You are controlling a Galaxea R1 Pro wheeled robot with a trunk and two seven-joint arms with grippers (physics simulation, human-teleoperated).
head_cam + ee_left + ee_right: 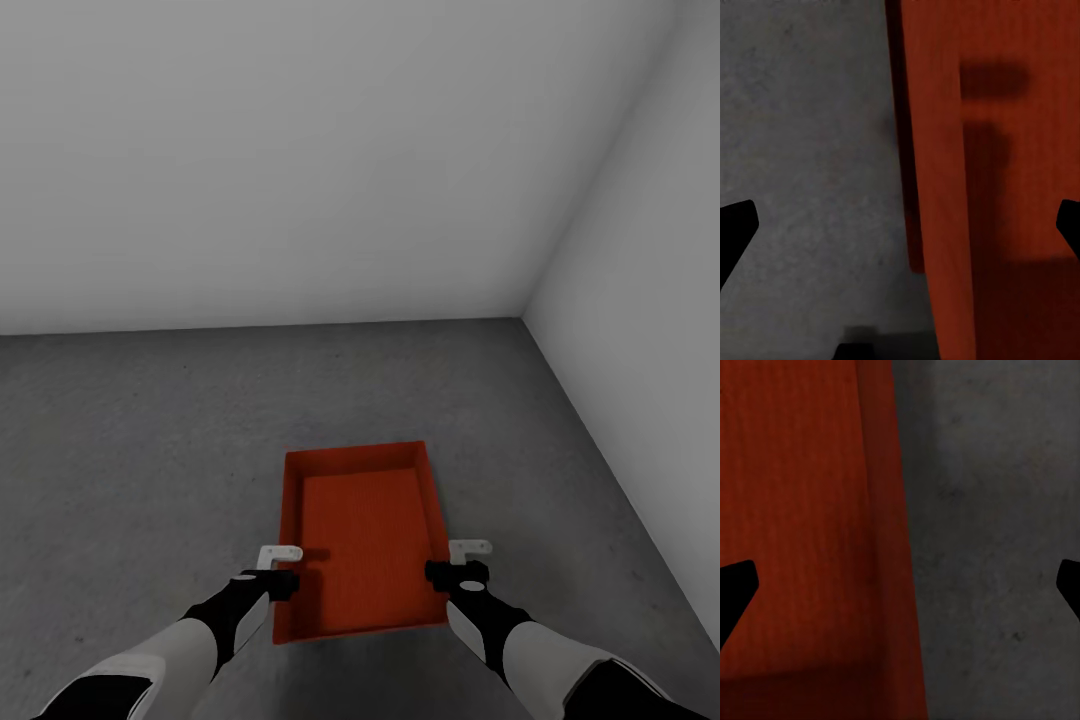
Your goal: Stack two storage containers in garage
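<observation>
An orange bin (365, 540) sat on the grey floor (150, 450) — left tool (279, 568) and right tool (458, 562) spread wide, each straddling a side wall.

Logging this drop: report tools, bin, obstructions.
Left tool and right tool open, each straddling a side wall. Orange bin on grey floor, near white wall. Nothing in the way.

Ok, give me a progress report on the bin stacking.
Done: an orange-red bin is in the garage, over the grey concrete floor near the white walls.

In hand: the left gripper and right gripper are at its two long walls, each with open jaws straddling a wall. I cannot tell whether it rests on the floor.

Left: a second bin must be stacked; one bin is visible here.
</observation>
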